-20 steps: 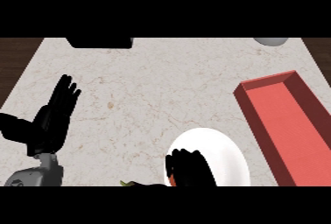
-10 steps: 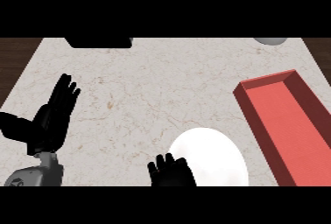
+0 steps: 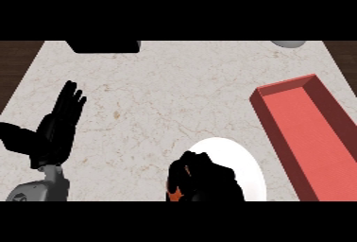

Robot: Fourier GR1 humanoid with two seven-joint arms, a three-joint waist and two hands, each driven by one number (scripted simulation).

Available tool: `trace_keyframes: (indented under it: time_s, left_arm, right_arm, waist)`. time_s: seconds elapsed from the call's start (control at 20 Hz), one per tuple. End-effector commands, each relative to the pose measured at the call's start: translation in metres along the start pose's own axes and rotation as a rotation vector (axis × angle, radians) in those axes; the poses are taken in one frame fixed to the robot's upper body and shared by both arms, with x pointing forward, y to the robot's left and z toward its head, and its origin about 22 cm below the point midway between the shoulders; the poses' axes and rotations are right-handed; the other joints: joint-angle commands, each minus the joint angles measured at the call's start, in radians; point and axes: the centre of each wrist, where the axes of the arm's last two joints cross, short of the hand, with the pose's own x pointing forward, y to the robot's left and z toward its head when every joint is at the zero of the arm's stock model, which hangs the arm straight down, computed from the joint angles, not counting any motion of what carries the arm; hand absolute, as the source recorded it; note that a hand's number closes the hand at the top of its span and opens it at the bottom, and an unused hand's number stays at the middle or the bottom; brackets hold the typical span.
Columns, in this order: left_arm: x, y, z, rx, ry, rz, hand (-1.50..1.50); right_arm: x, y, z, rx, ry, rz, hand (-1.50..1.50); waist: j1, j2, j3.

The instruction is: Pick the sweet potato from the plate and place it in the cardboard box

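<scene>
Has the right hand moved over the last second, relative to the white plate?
Yes. The right hand has gone up and right from the lower edge onto the white plate's left half, fingers now curled over something orange.

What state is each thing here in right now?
Right hand: curled over something orange at the plate's left edge.
Left hand: open, resting, fingers up, at left.
White plate: partly covered by the hand.
Red box: open-topped, nothing inside.

The right hand [image 3: 203, 177] curls its fingers over the left edge of the white plate [image 3: 241, 163]. The left hand [image 3: 55, 130] rests open, well left of it, fingers up.
</scene>
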Motion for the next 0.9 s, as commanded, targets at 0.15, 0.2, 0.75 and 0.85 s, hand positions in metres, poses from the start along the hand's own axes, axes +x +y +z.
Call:
trace_keyframes:
  time_s: [0.15, 0.2, 0.75, 0.85]
  left_arm:
    - [-0.001, 0.001, -0.008, -0.010, -0.005, 0.007, 0.00]
    - [-0.007, 0.005, 0.012, -0.002, -0.005, -0.006, 0.00]
    - [0.005, 0.005, 0.012, -0.005, 0.001, 0.018, 0.00]
    - [0.003, -0.015, 0.001, -0.011, -0.015, -0.002, 0.00]
  right_arm:
    - [-0.016, -0.051, -0.022, -0.087, 0.243, -0.020, 1.50]
    - [-0.024, -0.057, -0.031, -0.092, 0.266, -0.019, 1.50]
    - [-0.109, -0.059, -0.073, -0.156, 0.362, 0.174, 1.50]
    - [-0.130, -0.058, -0.086, -0.147, 0.379, 0.165, 1.50]
  waist:
    - [-0.002, 0.005, 0.000]
    - [0.008, 0.004, 0.000]
    - [0.012, 0.007, 0.001]
    - [0.009, 0.008, 0.001]
